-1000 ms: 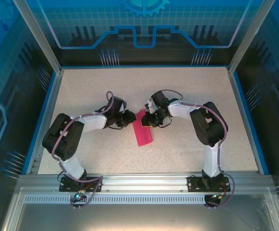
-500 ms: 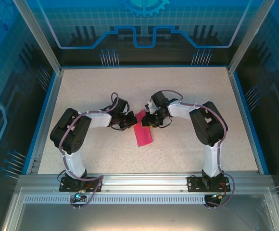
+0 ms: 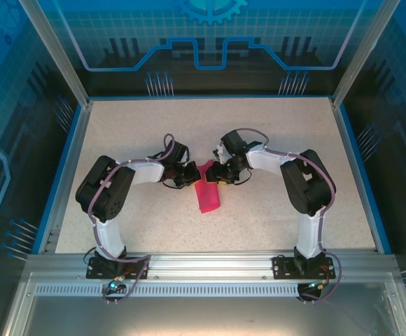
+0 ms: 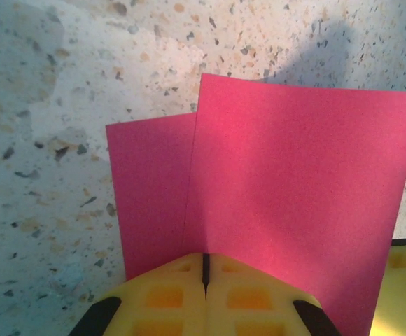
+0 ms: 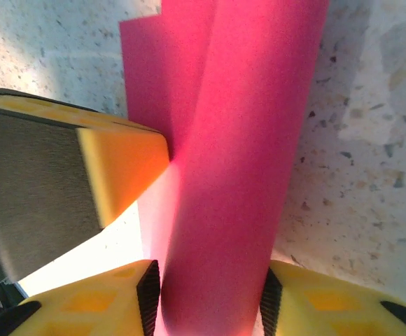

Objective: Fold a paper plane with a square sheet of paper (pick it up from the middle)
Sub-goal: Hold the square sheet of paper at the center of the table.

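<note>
Between the two claws, the sheet of paper point(image 3: 207, 197) lies folded, long way far to near; the left claw point(image 3: 189, 175) pinches its left side, and the right claw point(image 3: 217, 173) sits around it, grip unclear.

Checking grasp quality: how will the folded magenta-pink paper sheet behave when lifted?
Probably floppy: the magenta-pink paper sheet bows in a soft curve at the right hand. Likely very light and easily creased: the left hand pinches its thin layers at one edge.
</note>
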You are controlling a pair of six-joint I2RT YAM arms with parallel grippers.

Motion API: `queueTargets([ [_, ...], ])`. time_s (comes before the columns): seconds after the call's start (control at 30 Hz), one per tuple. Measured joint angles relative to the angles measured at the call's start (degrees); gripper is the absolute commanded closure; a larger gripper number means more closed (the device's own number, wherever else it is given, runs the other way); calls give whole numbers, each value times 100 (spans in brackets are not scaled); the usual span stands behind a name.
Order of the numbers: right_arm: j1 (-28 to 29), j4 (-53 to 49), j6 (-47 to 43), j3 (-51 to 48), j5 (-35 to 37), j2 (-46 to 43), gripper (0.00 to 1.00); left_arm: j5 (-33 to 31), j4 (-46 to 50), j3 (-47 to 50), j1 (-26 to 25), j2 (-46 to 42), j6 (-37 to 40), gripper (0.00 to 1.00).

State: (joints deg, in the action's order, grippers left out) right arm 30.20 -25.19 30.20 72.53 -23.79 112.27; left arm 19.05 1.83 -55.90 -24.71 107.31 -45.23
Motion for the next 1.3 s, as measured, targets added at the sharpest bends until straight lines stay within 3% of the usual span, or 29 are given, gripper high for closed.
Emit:
queueTargets([
  [0.4, 0, -286, -238, 483, 232, 249, 51, 11, 72, -24, 0, 0, 57, 100],
  [0.53, 0, -350, -302, 483, 212, 317, 57, 13, 90, -31, 0, 0, 57, 98],
  [0.67, 0, -376, -391, 483, 188, 323, 64, 13, 129, -31, 0, -22, 44, 87],
  [0.8, 0, -396, -505, 479, 195, 326, 65, 7, 243, -31, 0, -210, 11, 72],
  [1.3, 31, -549, -1086, 490, 415, 444, 63, -79, 144, 315, 457, -892, -33, 64],
])
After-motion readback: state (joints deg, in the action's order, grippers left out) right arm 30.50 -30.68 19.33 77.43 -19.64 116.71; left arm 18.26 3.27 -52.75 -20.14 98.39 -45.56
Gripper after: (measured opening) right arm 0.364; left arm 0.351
